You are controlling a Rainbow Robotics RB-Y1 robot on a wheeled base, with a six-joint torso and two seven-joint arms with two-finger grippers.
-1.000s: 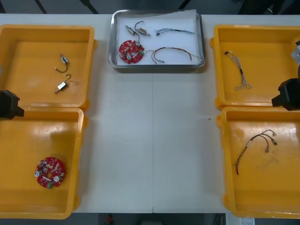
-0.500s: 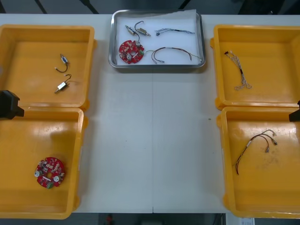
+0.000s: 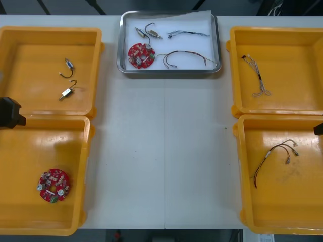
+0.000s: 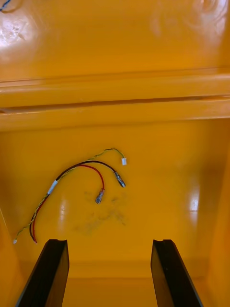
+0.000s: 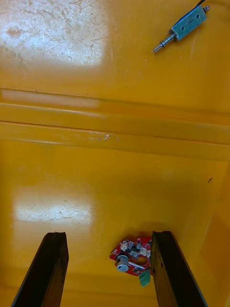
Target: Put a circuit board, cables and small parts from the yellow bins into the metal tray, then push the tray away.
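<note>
The metal tray (image 3: 169,72) sits at the table's far middle, white inside. It holds a red circuit board (image 3: 141,55), small metal parts (image 3: 151,33), a twisted cable (image 3: 187,34) and a red and yellow cable (image 3: 184,54). My left gripper (image 5: 109,235) is open above the near left bin, with a second circuit board (image 5: 132,256) lying between its fingers, untouched. My right gripper (image 4: 110,244) is open and hangs above the near right bin, just short of a red, yellow and black cable (image 4: 76,182). The left arm (image 3: 10,112) and right arm (image 3: 319,129) show at the table's side edges.
The far left bin (image 3: 96,70) has two small metal parts (image 3: 66,92). In the near left bin (image 3: 86,171) lies a circuit board (image 3: 53,185). A twisted cable (image 3: 257,75) lies in the far right bin (image 3: 234,75). The near right bin (image 3: 241,171) holds a cable (image 3: 275,154).
My right arm has pulled back to the right edge of the front view, from beside the far right bin to the near right bin. The left arm has not moved.
</note>
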